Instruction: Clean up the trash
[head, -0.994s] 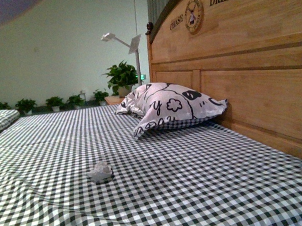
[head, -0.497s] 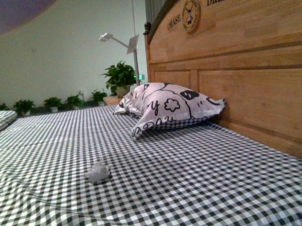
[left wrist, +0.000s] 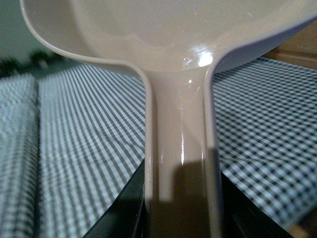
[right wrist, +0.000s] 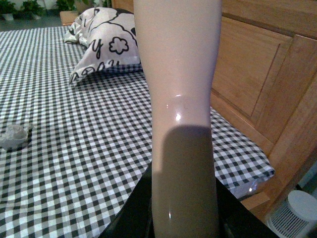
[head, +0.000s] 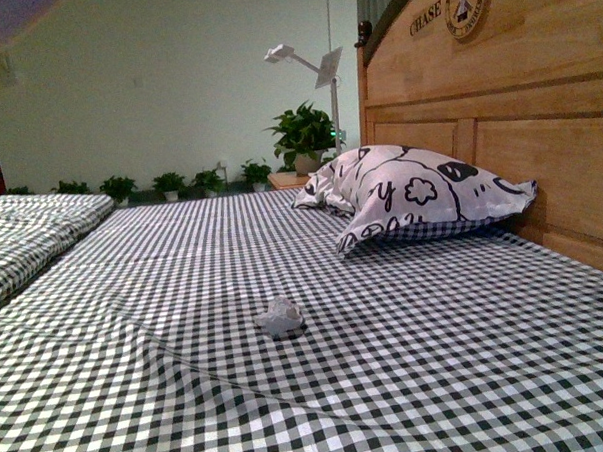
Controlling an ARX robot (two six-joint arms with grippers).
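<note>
While left end effector and right end effector clamp beige handles, trash lies widest sideways.

Neither arm shows in the front view; only the wrist views show the grippers. The left gripper is closed around the stem of the dustpan. Its black fingers lie tight against the stem on either side, and the pan stands out ahead of the wrist. The right gripper is clamped the same way on a beige-pink handle, with a dark finger flanking it on each side, and the handle runs straight out from the wrist. In both views only the inner edges of the fingers show, in shadow; wrists and arm links are out of sight.
</note>
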